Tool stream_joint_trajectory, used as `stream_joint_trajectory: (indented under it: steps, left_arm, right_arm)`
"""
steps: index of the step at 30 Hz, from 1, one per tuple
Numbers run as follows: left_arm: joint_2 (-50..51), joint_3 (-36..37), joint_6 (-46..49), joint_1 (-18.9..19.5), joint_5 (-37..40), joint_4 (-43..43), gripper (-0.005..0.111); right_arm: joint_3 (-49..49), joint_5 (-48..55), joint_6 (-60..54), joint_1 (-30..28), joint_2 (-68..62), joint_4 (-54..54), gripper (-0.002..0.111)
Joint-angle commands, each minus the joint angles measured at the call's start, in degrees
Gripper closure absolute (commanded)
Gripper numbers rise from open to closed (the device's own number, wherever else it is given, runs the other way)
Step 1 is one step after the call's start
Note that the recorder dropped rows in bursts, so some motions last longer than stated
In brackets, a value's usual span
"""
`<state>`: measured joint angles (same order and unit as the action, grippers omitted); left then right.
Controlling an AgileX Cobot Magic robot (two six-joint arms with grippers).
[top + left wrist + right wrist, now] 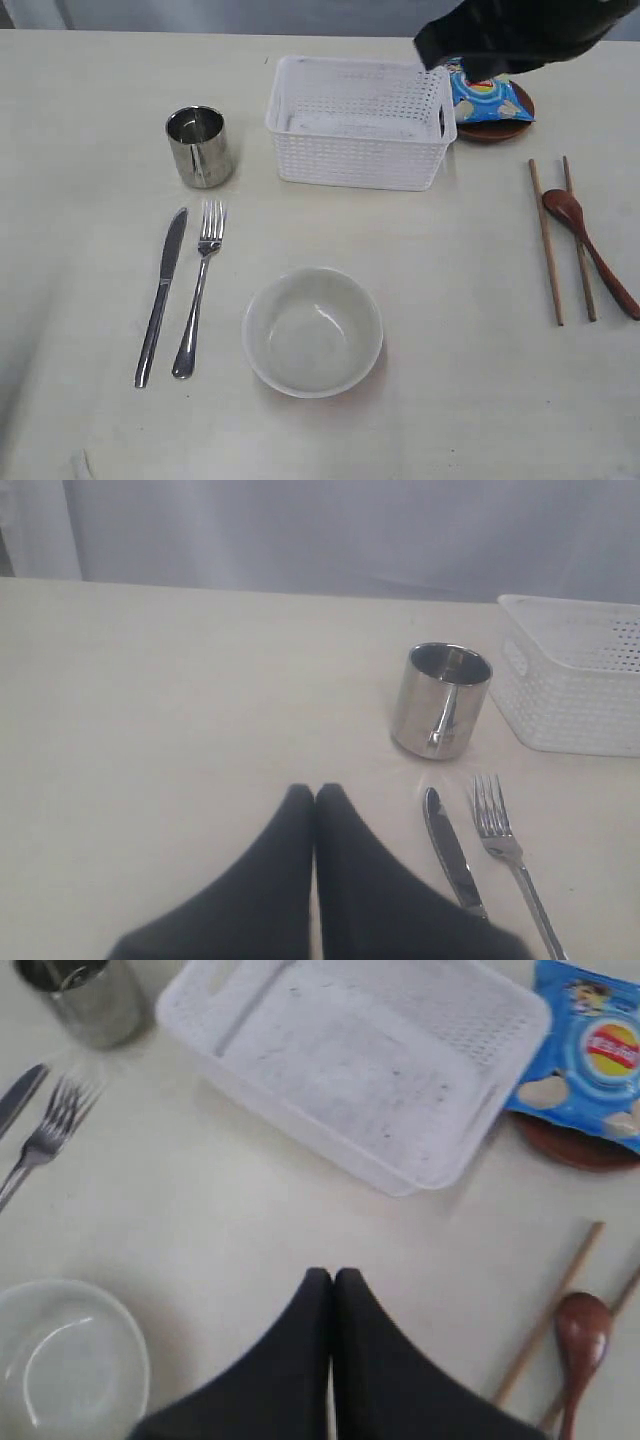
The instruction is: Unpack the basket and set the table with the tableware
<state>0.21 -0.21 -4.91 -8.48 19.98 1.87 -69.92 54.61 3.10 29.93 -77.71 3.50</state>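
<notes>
Closest to the exterior camera sat the pale bowl [312,332] on the table [450,400], with the knife [162,295] and fork [198,290] side by side to its left and the steel cup [199,147] beyond them, near the white basket [360,160]. Just right of the basket a blue chip bag [485,100] lay on the small brown plate [495,132], while nearer the camera lay the two chopsticks [546,240], the dark spoon [590,250] crossing the right-hand one. Both the left gripper [315,792] and the right gripper [333,1275] had their fingertips pressed together, holding nothing.
</notes>
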Motion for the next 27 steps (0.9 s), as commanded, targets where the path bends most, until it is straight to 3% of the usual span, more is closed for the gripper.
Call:
stream_joint_trajectory:
  steps: [1,6,17,19,25,27]
  left_arm:
    - [-0.21,0.21,0.17,-0.27,-0.12,-0.05,0.107]
    - [-0.21,0.21,0.17,-0.27,-0.12,-0.05,0.107]
    - [-0.21,0.21,0.17,-0.27,-0.12,-0.05,0.107]
    - [-0.21,0.21,0.17,-0.27,-0.12,-0.05,0.107]
    - [-0.21,0.21,0.17,-0.27,-0.12,-0.05,0.107]
    - [-0.21,0.21,0.17,-0.27,-0.12,-0.05,0.107]
  right_arm:
    - [1.55,0.06,-1.44,-3.85,0.56,-3.5,0.109]
    - [8.4,-2.83,-8.76,-2.03,0.56,-14.82,0.109]
    - [18.72,-5.84,-5.53,1.03,-3.28,-16.54,0.108]
    - [19.39,-5.5,-6.3,1.03,-4.98,-19.01,0.1]
    - [19.47,-5.98,-11.55,1.03,-11.12,-27.42,0.063]
    - [19.47,-7.49,-12.11,1.03,-12.83,-28.63,0.059]
